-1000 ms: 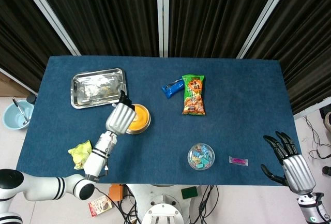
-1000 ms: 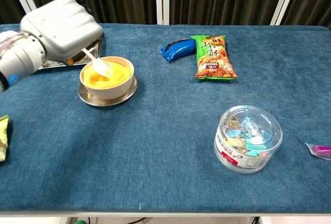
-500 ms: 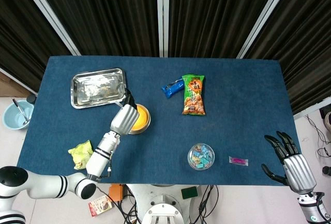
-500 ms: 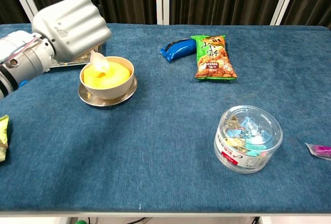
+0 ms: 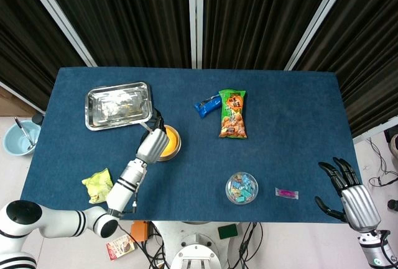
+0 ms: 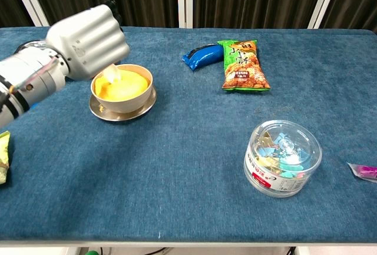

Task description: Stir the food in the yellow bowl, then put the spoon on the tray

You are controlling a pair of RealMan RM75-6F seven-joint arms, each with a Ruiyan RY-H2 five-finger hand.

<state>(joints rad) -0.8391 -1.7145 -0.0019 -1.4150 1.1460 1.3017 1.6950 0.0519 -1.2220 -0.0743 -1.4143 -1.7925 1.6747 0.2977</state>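
The table [image 6: 194, 166] wears a matt blue cloth with a fine, carpet-like nap. At far left the tray [image 5: 118, 105] is shiny, mirror-like metal, and the saucer [image 6: 122, 111] under the smooth yellow bowl [image 6: 122, 93] is dull metal. The snack bag [image 6: 242, 65] is glossy printed foil. Near right, the round tub [image 6: 283, 156] is clear glossy plastic. The left hand [image 6: 88, 40] has a smooth, matt grey shell.
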